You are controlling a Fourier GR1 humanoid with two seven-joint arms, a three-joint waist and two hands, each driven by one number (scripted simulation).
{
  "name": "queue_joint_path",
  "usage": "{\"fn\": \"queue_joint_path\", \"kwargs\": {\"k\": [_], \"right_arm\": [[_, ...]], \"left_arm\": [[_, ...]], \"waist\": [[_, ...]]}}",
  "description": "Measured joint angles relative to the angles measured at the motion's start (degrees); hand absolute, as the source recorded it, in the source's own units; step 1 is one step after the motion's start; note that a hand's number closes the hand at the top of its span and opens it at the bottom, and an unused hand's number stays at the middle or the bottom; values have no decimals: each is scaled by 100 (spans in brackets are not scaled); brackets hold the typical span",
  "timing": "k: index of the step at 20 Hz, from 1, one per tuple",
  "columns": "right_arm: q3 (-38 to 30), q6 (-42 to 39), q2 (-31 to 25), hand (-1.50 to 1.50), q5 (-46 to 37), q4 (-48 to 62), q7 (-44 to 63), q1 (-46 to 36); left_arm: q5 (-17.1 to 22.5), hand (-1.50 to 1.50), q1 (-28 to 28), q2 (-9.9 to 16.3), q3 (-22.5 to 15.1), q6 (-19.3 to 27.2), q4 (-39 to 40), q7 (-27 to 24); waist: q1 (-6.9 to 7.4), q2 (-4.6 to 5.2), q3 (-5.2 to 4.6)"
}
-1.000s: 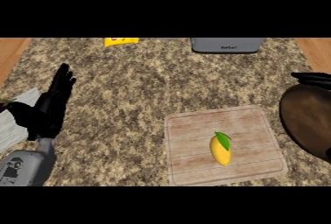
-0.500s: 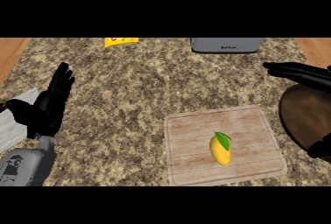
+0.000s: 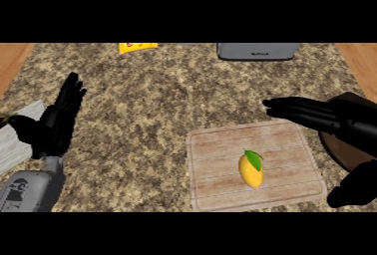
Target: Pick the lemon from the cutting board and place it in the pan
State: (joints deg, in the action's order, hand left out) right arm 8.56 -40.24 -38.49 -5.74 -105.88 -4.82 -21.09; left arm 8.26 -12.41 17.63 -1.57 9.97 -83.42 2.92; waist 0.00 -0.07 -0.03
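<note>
The lemon (image 3: 251, 171) lies on the cutting board (image 3: 213, 149), untouched. The right hand (image 3: 324, 115) hovers at its 1 o'clock, fingers (image 3: 283, 106) straight and spread, over the far right corner of the board; the pan (image 3: 346, 154) sits at the board's 3 o'clock. The left hand (image 3: 53, 124) rests open at the table's (image 3: 162, 99) 9 o'clock, fingers straight.

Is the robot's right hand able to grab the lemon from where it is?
No, it must first move closer to the lemon. The right hand is open, its fingers stretched out over the far right corner of the cutting board. The lemon lies bare in the middle of the board, with nothing over it or beside it.
</note>
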Motion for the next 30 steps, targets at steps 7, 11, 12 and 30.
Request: {"fn": "queue_joint_path", "kwargs": {"k": [7, 11, 12, 30], "right_arm": [[55, -154, 414, -150, -493, -369, 647, 316], [63, -127, 610, -150, -987, -193, 640, 330], [132, -142, 698, -150, -1083, -157, 761, 273], [760, -275, 1258, -150, -2932, 858, -320, 301]], "left_arm": [[-163, 0, -113, -154, 87, -64, 81, 33], [-189, 0, -206, -132, 202, -186, 136, 89], [-191, 0, -212, -109, 232, -211, 89, 126], [-470, 0, -41, -411, 417, -367, -49, 71]], "waist": [[-7, 3, 1], [3, 6, 3], [9, 5, 2], [11, 7, 2]]}}
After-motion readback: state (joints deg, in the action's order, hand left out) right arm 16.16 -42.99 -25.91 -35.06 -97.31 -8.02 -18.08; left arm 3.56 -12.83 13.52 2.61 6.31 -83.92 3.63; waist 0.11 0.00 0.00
